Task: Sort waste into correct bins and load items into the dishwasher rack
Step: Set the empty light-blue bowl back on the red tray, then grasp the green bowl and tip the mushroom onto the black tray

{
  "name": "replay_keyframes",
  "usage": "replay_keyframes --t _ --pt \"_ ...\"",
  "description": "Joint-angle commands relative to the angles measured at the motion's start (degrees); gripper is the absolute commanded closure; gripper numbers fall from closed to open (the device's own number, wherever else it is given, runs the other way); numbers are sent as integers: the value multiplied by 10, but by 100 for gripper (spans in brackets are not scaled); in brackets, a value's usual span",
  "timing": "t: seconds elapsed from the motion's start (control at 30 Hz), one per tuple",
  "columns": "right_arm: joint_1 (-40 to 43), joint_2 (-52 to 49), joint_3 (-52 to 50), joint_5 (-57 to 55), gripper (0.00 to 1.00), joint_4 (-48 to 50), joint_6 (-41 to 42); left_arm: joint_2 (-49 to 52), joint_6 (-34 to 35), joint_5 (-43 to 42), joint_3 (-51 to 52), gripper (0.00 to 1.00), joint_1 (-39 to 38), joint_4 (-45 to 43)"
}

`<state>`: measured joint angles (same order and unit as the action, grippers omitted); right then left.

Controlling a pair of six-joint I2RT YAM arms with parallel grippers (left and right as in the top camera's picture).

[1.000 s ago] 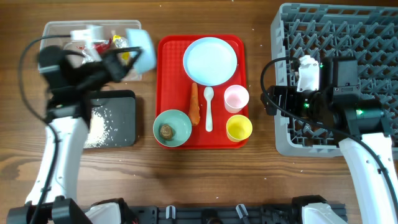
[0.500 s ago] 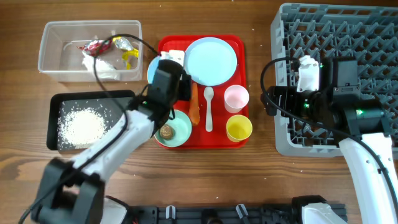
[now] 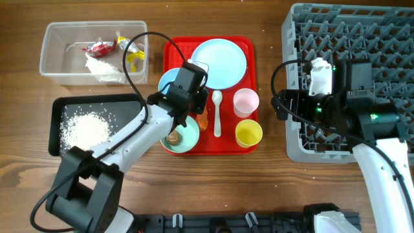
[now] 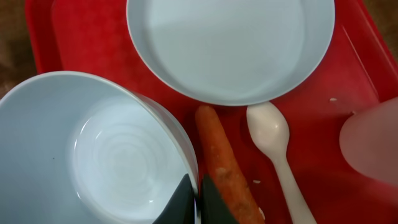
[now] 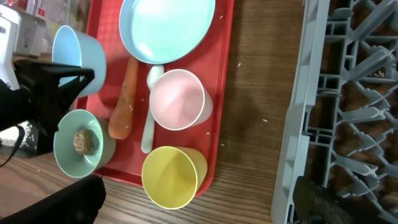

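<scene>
The overhead view looks straight down on the wooden worktop point(image 3: 213, 175). The left wrist view faces down, very close over the flat red plastic tray point(image 4: 81, 37). The right wrist view looks down from farther off. All three share that tray and the large pale blue round plate point(image 3: 220, 61).

No readable text, numbers or logos in any view. Only candidates are the print on the red candy wrapper point(image 3: 98, 47) and the yellow candy wrapper point(image 3: 133, 54), both in the clear tub point(image 3: 48, 65). On the overhead view they sit well off to the upper left of the left claw point(image 3: 187, 84). The print is too small and crinkled to make out.
</scene>
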<state>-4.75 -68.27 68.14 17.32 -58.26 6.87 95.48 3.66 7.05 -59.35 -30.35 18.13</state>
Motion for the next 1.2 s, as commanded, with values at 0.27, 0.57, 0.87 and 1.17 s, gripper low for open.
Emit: replay_keyframes --t 0.27,0.57,0.87,1.17 --pt "-2 -2 7 -4 0 1 7 22 -17 39 -53 0 -3 33" --pt "-2 -2 7 -5 0 3 6 3 14 -93 -137 23 -67 340" --pt "-2 -2 7 -5 0 3 7 7 121 -38 13 36 -102 286" --pt "-2 -2 7 -5 0 3 8 6 137 -33 72 70 -101 204"
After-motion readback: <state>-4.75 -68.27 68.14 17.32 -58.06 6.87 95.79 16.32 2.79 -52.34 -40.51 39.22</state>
